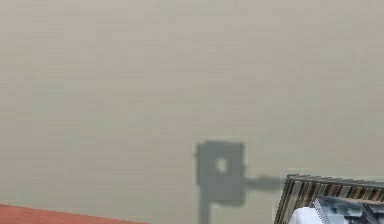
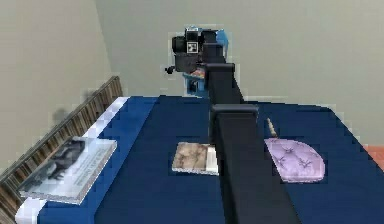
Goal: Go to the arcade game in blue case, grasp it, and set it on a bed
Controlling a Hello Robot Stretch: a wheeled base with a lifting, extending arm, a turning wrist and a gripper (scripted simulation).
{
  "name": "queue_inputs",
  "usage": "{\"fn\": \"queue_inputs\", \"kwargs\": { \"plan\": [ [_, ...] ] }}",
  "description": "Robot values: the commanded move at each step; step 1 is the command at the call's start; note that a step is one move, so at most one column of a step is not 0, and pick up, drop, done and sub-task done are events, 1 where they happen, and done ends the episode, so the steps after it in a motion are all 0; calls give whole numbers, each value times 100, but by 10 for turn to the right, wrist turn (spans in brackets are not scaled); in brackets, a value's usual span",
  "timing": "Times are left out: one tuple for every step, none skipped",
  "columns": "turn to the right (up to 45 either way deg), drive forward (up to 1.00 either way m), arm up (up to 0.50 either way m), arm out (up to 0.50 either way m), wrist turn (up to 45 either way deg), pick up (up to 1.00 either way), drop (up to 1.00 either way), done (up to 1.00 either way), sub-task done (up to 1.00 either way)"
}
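Rising from the near edge, the dark square arm (image 2: 240,140) crosses a bed with a navy blue cover (image 2: 150,125) — a small pale booklet (image 2: 195,157) left of it, a rounded lavender cushion (image 2: 295,160) right of it. Farther out, the gripper (image 2: 172,69) overlaps a blue-cased blocky thing (image 2: 191,86) near the bed's far edge. How the jaws stand — or whether they hold it — I cannot tell.

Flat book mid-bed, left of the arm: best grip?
The flat book lies flat on the blue bed, so only thin edges offer purchase. Probably take its edge nearest the arm, coming straight down from above.
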Motion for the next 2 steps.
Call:
{"fn": "queue_inputs", "kwargs": {
  "plan": [
    [0, 0, -32, 0, 0, 0, 0, 0, 0],
    [0, 0, -32, 0, 0, 0, 0, 0, 0]
  ]
}}
